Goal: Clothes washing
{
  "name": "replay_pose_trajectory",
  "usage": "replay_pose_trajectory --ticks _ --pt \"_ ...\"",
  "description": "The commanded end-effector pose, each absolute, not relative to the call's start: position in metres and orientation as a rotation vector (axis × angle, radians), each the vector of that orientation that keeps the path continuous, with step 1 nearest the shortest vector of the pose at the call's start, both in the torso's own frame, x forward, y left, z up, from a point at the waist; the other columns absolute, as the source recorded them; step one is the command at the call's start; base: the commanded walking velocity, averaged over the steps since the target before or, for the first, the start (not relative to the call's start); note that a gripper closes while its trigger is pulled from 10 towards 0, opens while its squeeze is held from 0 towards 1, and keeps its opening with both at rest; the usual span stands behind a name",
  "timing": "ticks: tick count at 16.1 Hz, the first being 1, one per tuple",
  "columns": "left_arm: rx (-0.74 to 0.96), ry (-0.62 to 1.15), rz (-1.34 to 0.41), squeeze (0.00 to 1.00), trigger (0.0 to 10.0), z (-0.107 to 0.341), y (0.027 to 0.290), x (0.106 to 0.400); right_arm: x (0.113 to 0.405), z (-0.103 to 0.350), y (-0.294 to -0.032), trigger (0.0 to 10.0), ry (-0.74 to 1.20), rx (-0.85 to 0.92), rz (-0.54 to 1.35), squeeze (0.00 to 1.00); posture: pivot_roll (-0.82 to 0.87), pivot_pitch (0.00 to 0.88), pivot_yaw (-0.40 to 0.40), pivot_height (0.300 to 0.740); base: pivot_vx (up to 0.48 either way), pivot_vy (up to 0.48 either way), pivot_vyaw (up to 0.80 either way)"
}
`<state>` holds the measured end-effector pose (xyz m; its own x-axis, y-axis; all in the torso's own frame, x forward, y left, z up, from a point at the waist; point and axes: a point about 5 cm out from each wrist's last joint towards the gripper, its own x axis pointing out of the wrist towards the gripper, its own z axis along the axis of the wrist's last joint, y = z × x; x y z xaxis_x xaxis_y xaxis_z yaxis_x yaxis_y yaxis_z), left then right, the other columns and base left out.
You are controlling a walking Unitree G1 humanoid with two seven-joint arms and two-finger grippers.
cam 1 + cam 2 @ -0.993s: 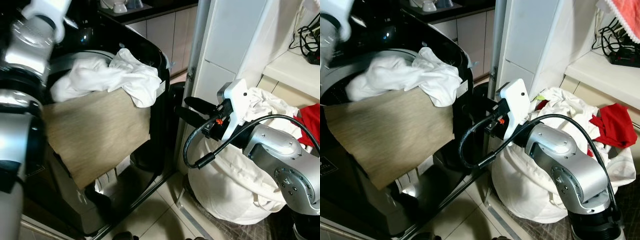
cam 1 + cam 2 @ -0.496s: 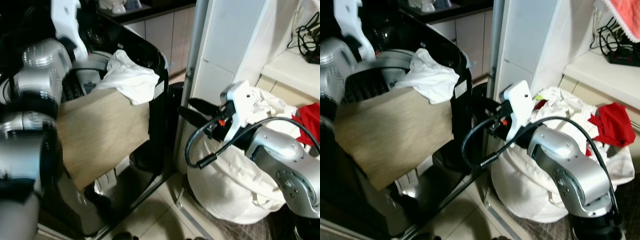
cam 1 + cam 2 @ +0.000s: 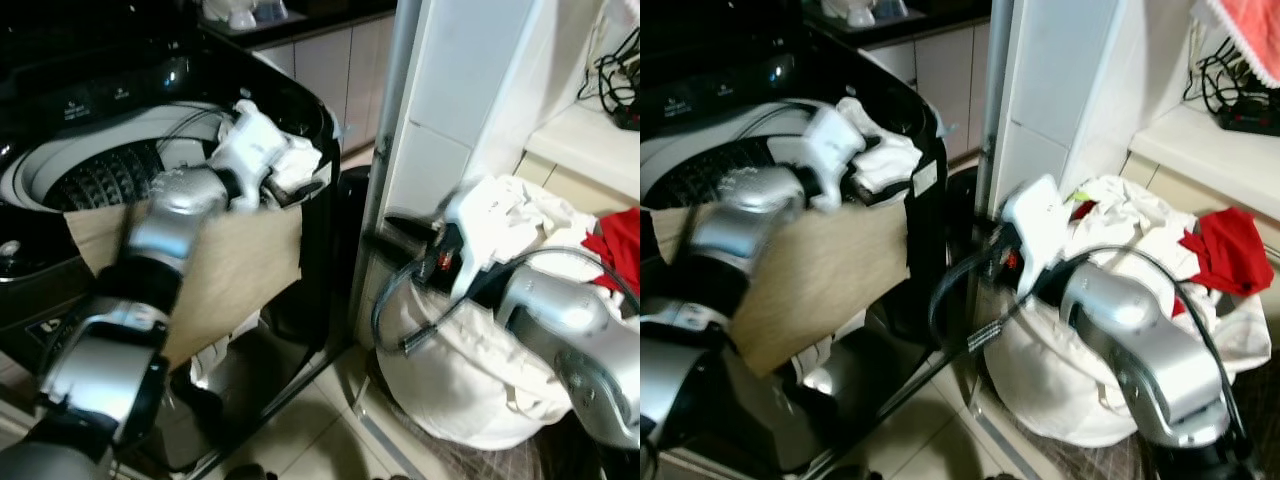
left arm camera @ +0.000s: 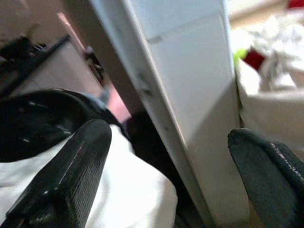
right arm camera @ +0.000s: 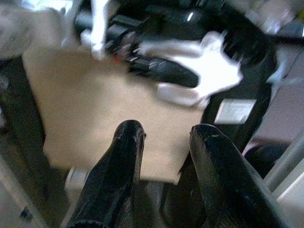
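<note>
A black top-loading washing machine [image 3: 320,120] stands open, its drum [image 3: 110,175] showing. A small piece of white cloth [image 3: 298,157] lies on the rim nearest the white post. My left arm reaches across the drum, and my left gripper [image 3: 300,185] is open right at that cloth. In the left wrist view its fingers [image 4: 80,161] stand wide apart with the white cloth [image 4: 123,194] below them. My right gripper [image 3: 398,228] hovers open and holding nothing beside the post, in front of the white laundry bag [image 3: 470,370]. Its fingers [image 5: 128,142] point at the washer.
A tan sheet [image 3: 245,265] hangs down the washer's front. A white post [image 3: 385,130] and a white panel separate washer and bag. A red garment [image 3: 612,240] and white clothes top the bag. Cables [image 3: 615,70] lie on a shelf at the right. The floor is tiled.
My left arm swung down from above the drum and reached to the rim by the post. The big white pile on the rim shrank to a small piece. The right arm shifted slightly.
</note>
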<state>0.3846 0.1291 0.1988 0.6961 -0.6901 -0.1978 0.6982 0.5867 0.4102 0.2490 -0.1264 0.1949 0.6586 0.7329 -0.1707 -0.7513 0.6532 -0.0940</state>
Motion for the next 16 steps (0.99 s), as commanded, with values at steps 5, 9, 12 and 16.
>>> replay_pose_trajectory --ticks 5,9,12,16 --pt "0.758 0.113 -0.63 0.0 10.0 0.178 0.129 0.397 0.237 0.174 -0.13 10.0 0.198 -0.339 0.854 0.0 -0.12 0.0 0.051 0.74 0.0 0.0 0.0" --pt "0.861 0.129 -0.415 0.0 10.0 0.172 0.154 0.403 0.243 0.148 -0.132 10.0 0.201 -0.385 0.703 0.0 -0.12 0.0 0.045 0.74 0.0 0.0 0.0" --pt "0.871 0.052 -0.25 0.0 10.0 0.19 0.171 0.408 0.242 0.138 -0.13 10.0 0.192 -0.373 0.667 0.0 -0.12 0.0 0.043 0.74 0.0 0.0 0.0" --pt "0.86 -0.075 -0.03 0.0 10.0 0.236 0.2 0.415 0.241 0.135 -0.129 10.0 0.173 -0.377 0.653 0.0 -0.11 0.0 0.043 0.74 0.0 0.0 0.0"
